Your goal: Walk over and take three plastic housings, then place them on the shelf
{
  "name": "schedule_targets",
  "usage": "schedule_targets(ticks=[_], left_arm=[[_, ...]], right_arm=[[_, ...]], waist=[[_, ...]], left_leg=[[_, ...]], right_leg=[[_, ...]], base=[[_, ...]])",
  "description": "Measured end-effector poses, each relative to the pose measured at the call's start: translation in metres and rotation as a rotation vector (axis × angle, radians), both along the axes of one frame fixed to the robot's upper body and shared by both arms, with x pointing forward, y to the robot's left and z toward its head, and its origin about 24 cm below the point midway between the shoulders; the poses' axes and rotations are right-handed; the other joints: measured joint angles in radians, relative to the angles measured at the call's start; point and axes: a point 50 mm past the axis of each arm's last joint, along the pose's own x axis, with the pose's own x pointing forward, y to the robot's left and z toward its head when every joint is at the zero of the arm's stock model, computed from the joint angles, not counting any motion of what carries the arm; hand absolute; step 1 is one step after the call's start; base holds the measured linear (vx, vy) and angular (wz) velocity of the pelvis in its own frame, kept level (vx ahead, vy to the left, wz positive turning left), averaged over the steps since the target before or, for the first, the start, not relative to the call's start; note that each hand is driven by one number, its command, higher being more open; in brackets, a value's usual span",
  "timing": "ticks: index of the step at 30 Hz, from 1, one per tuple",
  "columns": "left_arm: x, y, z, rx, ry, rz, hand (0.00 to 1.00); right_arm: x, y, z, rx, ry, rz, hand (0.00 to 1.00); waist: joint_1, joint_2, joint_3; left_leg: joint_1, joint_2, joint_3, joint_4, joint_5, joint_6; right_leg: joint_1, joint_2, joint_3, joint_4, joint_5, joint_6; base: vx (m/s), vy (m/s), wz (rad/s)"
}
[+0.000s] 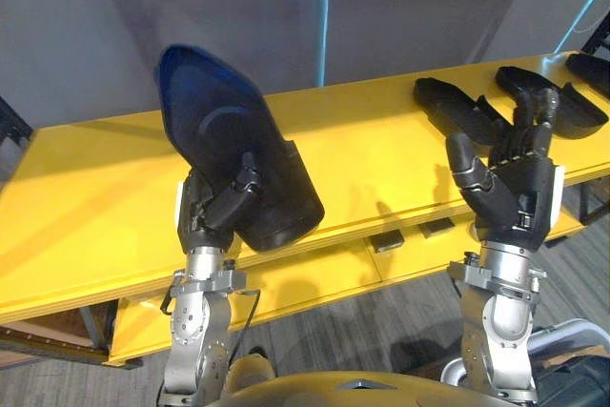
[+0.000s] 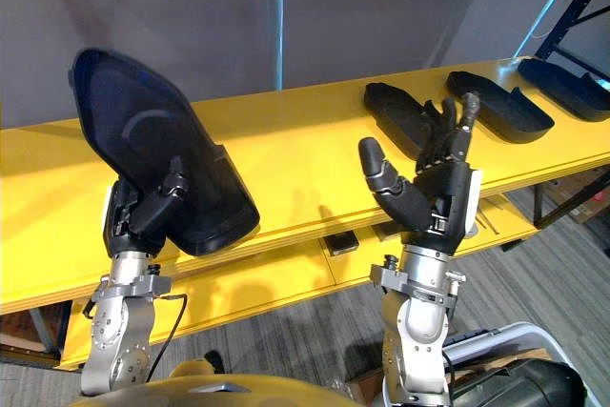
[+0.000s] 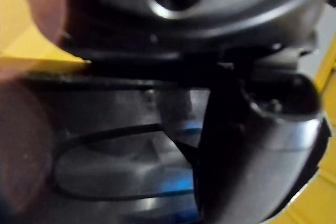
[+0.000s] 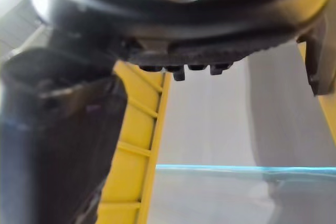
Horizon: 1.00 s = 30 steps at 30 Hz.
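Left hand (image 1: pixel 214 209) holds one black plastic housing (image 1: pixel 224 131) above the yellow shelf (image 1: pixel 86 188)
Its fingers curl round the housing's low end; tilted and top-heavy, it could pivot loose. Right hand (image 1: pixel 512 188) is empty, fingers straight. The right eye view shows three laid housings (image 2: pixel 405 116) whole, while the left eye view crops the last

A glossy black housing (image 1: pixel 224 135) stands tilted upright at near left, clasped in the left hand (image 1: pixel 208 212). Three more lie flat in a row at far right on the yellow shelf (image 1: pixel 95 188): left housing (image 2: pixel 400 111), middle housing (image 2: pixel 500 102), right housing (image 2: pixel 564 85).
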Motion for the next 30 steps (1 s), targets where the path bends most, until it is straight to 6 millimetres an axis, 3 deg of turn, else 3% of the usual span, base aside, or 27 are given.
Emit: schedule_targets(ticks=[5, 13, 19, 23, 30], left_arm=[[0.008, -0.020, 0.017, 0.067, -0.059, -0.220, 0.00], [0.028, -0.067, 0.012, 0.036, 0.097, -0.600, 0.00], [0.057, -0.068, -0.007, 0.038, 0.269, -0.504, 0.00], [0.076, -0.049, -0.022, 0.029, 0.394, -0.267, 0.00], [0.107, -0.010, -0.002, -0.005, 0.387, 0.014, 0.00]], right_arm=[[-0.003, 0.011, -0.004, 0.035, 0.025, 0.036, 1.00], [-0.010, 0.007, -0.018, -0.001, 0.149, 0.000, 1.00], [-0.010, 0.005, -0.018, -0.028, 0.149, 0.023, 1.00], [-0.011, 0.008, -0.021, -0.040, 0.162, 0.062, 1.00], [-0.013, 0.015, -0.052, -0.013, 0.305, 0.096, 1.00]], waist=[[-0.006, -0.002, -0.005], [-0.084, 0.026, -0.021], [-0.114, 0.039, -0.027], [-0.143, 0.046, -0.027], [-0.163, 0.065, -0.029]], left_leg=[[0.057, -0.031, 0.046, -0.073, 0.006, -0.001], [0.167, -0.047, 0.133, -0.253, 0.090, -0.014], [0.188, -0.043, 0.177, -0.293, 0.107, -0.014], [0.186, -0.029, 0.190, -0.293, 0.121, -0.024], [0.177, -0.007, 0.204, -0.294, 0.145, -0.023]], right_leg=[[-0.001, -0.022, 0.002, 0.013, 0.009, 0.010], [-0.019, -0.015, 0.068, 0.013, 0.012, 0.014], [-0.040, -0.005, 0.108, 0.008, 0.012, 0.014], [-0.049, 0.009, 0.111, -0.001, 0.012, 0.015], [-0.071, 0.031, 0.132, 0.002, 0.014, 0.018]], base=[[0.05, 0.047, -0.16], [0.00, -0.005, -0.28], [-0.04, 0.009, -0.23], [-0.06, -0.026, -0.13], [-0.05, -0.020, -0.07]])
